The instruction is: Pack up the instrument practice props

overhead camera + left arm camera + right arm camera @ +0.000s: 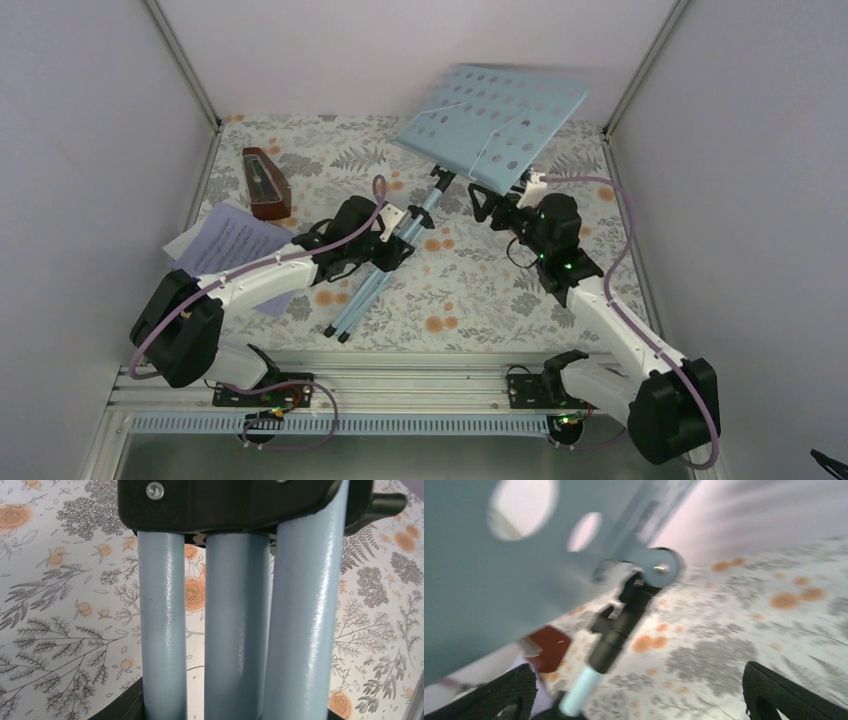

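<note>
The music stand [495, 115], judged stiff and top-heavy, is clamped at its folded legs by the left gripper [388, 247]; the right gripper [490, 210] is spread wide.

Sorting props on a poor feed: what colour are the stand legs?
Pale blue stand legs, joined by a black collar; clearest in the left wrist view.

The metronome [266, 183] stands behind the sheet-music pages [232, 245], left of the music stand [490, 125].

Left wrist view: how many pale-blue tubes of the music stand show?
3 tubes side by side under the black collar: left, middle, right. More could hide behind them.
</note>
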